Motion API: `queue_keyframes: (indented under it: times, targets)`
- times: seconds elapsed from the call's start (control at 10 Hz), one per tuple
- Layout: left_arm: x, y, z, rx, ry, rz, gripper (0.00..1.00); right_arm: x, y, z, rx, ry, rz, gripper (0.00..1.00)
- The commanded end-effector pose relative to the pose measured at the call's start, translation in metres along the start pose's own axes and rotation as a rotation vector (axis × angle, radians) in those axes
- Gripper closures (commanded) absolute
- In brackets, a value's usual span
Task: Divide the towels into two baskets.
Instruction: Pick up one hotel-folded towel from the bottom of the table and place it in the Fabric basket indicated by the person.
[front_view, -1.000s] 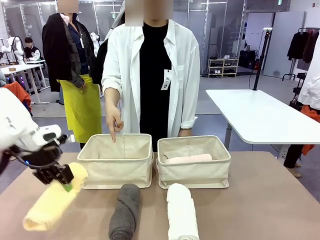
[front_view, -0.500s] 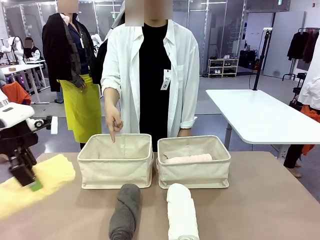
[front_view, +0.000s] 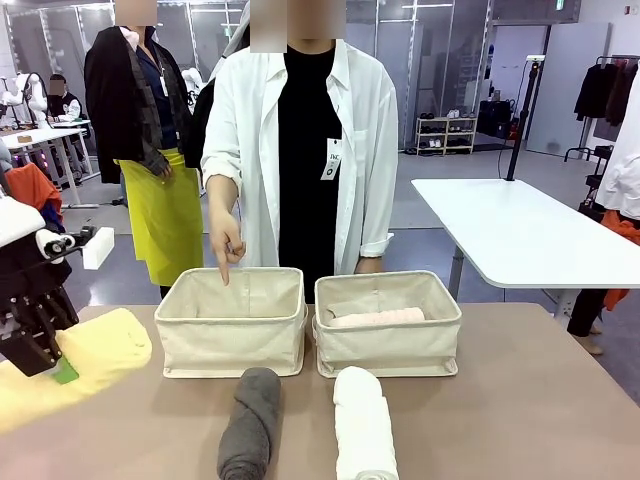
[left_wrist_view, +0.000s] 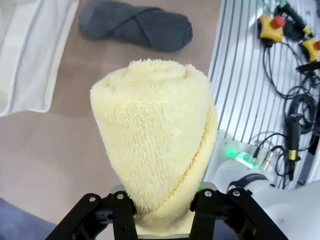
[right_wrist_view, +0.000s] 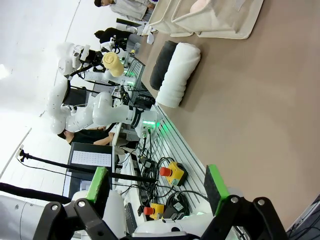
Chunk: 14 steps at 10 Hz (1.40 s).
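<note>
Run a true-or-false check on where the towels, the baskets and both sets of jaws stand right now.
1. The left jaws are shut on the yellow towel. True.
2. The grey towel and the white towel lie on the table, in front of the baskets. True.
3. The pink towel lies in the left basket. False: it lies in the right basket.
4. The right jaws hold a towel. False: they stand open and empty.
5. The person's hand points at the right basket. False: its finger points down into the left basket.
</note>
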<state>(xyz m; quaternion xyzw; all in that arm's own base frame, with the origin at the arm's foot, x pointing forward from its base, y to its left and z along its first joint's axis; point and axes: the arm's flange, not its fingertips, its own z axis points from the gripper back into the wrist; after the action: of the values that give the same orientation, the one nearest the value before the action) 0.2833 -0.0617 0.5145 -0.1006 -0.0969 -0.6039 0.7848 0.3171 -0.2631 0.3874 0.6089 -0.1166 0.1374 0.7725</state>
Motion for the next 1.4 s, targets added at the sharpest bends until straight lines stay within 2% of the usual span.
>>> queue_keyframes:
  times: [0.0, 0.1, 0.2, 0.5, 0.7, 0.9, 1.1, 1.3]
  targets:
    - [-0.002, -0.001, 0.004, 0.002, -0.022, 0.003, 0.63, -0.003, 0.003, -0.001, -0.008, 0.007, 0.015, 0.04]
    - [0.015, -0.003, 0.019, 0.131, -0.019, -0.143, 0.63, -0.003, 0.003, -0.001, -0.008, 0.007, 0.015, 0.04]
    - [0.043, 0.004, 0.029, 0.237, 0.026, -0.249, 0.63, -0.003, 0.003, -0.001, -0.008, 0.007, 0.015, 0.04]
    - [0.132, 0.048, 0.041, 0.392, 0.167, -0.554, 0.63, -0.003, 0.003, -0.001, -0.008, 0.007, 0.015, 0.04]
    - [0.181, 0.101, 0.027, 0.425, 0.228, -0.6, 0.63, -0.003, 0.003, -0.001, -0.008, 0.007, 0.015, 0.04]
    - [0.208, 0.145, -0.003, 0.363, 0.277, -0.57, 0.63, -0.003, 0.003, -0.001, -0.008, 0.007, 0.015, 0.04]
    - [0.218, 0.176, -0.045, 0.295, 0.25, -0.544, 0.63, -0.003, 0.003, -0.001, -0.008, 0.007, 0.015, 0.04]
    - [0.22, 0.196, -0.081, 0.331, 0.281, -0.517, 0.63, -0.003, 0.003, -0.001, -0.008, 0.007, 0.015, 0.04]
